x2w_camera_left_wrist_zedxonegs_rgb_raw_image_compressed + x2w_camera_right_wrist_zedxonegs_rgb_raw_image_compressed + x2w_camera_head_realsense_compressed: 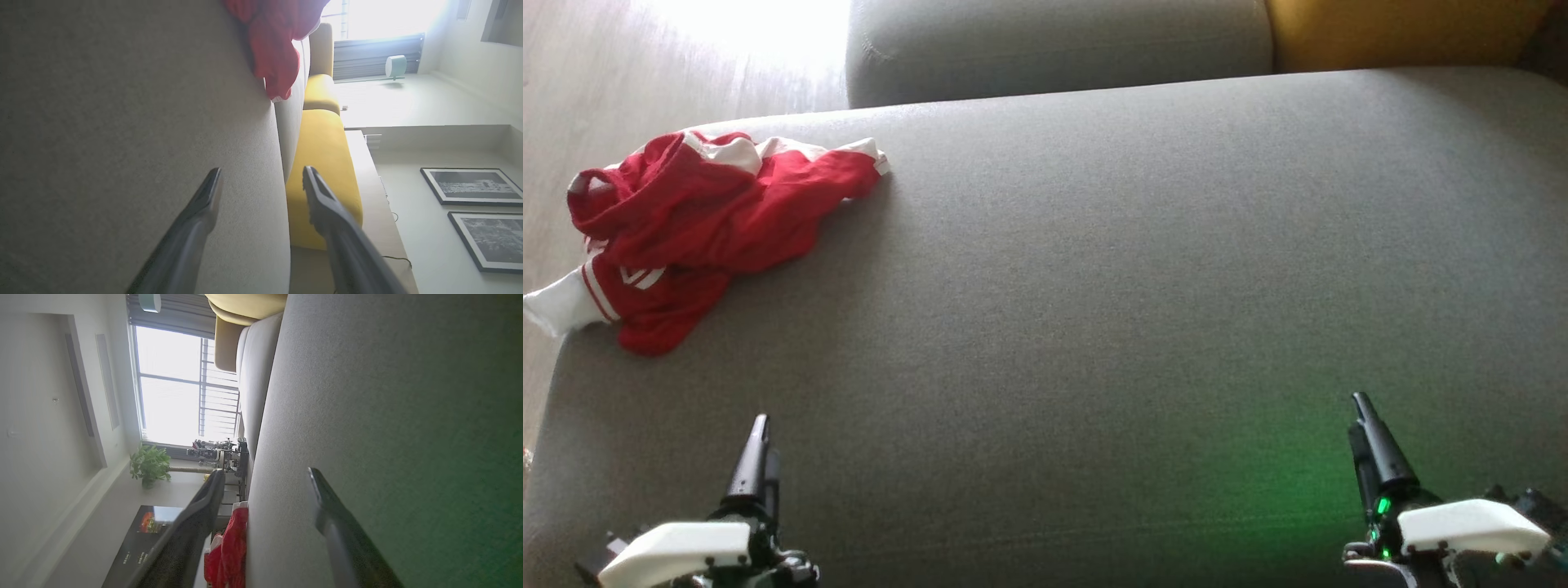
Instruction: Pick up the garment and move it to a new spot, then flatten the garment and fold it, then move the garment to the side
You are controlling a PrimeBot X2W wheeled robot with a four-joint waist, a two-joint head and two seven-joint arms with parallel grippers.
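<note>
The garment (711, 220), red with white panels and striped trim, lies crumpled in a loose heap at the far left corner of the grey sofa seat (1135, 286). One white cuff (556, 306) spills over the seat's left edge above the pale wood floor (596, 90). Nothing touches the cloth, and both arms are well apart from it.

The left claw (760, 441) hovers low over the near left part of the seat, its dark fingers (204, 200) pointing toward the far side. In the left wrist view the two fingers stand spread, with bare grey fabric and a yellow cushion (322, 163) showing in the gap between them and nothing pinched.

The right claw (1364, 425) sits at the near right, angled slightly toward the left. It too is spread wide and holds nothing, as the right wrist view shows along its fingers. A green glow (1298, 490) from its wrist light falls on the seat just beside it.

Each white wrist housing sits at the bottom edge of the head view, left (678, 551) and right (1470, 523).

Beyond the seat's far edge are a grey back cushion (1054, 41) and, to its right, the yellow one. The wrist views also show a bright window (171, 384), a potted plant (149, 463) and two framed pictures (470, 185) on a wall
</note>
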